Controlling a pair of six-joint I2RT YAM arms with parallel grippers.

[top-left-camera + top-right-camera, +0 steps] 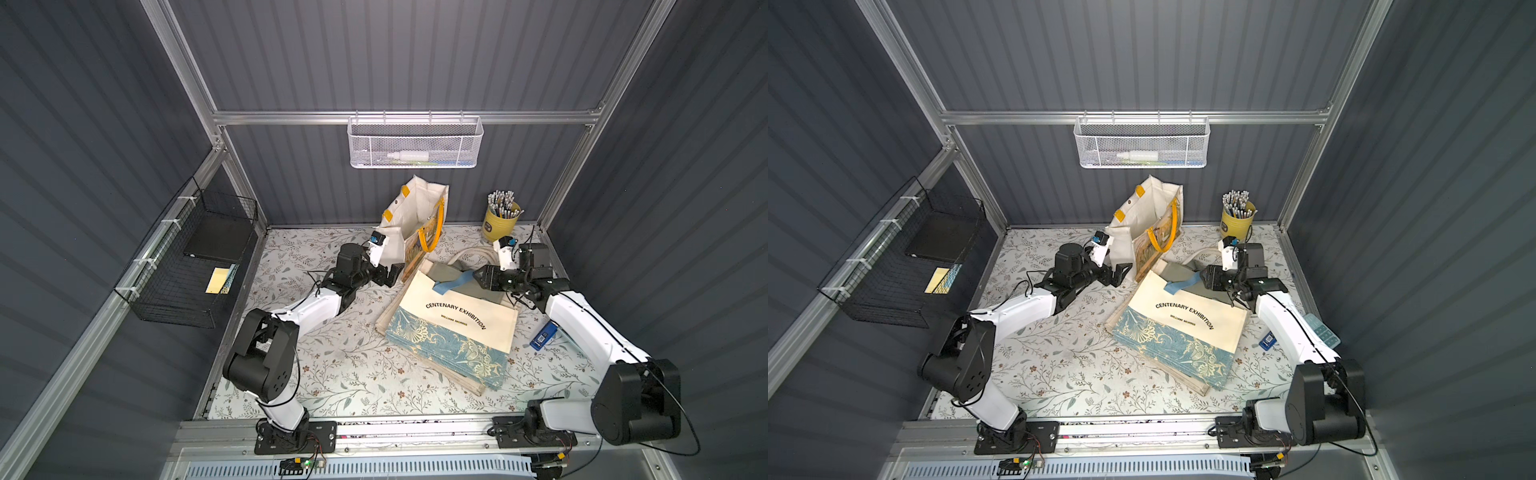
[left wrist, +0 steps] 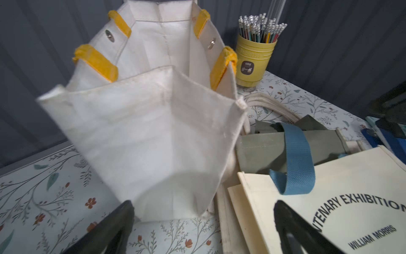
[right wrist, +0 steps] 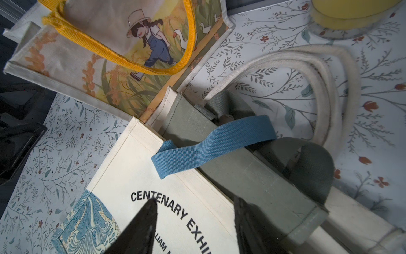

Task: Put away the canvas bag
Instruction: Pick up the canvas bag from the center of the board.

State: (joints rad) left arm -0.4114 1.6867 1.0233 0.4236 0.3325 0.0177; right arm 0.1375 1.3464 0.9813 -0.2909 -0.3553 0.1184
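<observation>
Looking from above, where does the canvas bag (image 1: 453,328) lie? (A)

It lies flat on the tabletop (image 1: 332,365), at about 3 o'clock from the middle, with the print "CENTENARY EXHIBITION" facing up. It is the top piece of a small stack. A grey-green bag (image 1: 444,271) comes out from under its 12 o'clock edge, and the blue handle (image 1: 451,283) is folded over that bag. (B)

And the left end effector (image 1: 395,276)? (A)

It is between 10 and 11 o'clock of the canvas bag, just beside the foot of the standing tote (image 1: 411,220), which stands at 12 o'clock of the tabletop. Its jaws are spread to the full and nothing is between them. The left wrist view shows the standing tote (image 2: 142,132) open at the top, with yellow handles. (B)

The right end effector (image 1: 477,279)? (A)

It is at 1 o'clock of the canvas bag, above the grey-green bag. The jaws are about half apart and grip nothing. In the right wrist view the fingers (image 3: 140,222) point at the printed face of the canvas bag (image 3: 131,171). The tips do not touch the cloth. (B)

What else is near? (A)

A yellow cup (image 1: 496,226) of pencils (image 1: 500,201) stands between 1 and 2 o'clock, in the far corner. A small blue object (image 1: 543,334) lies at 3 o'clock of the canvas bag, just beside the right arm. (B)
</observation>
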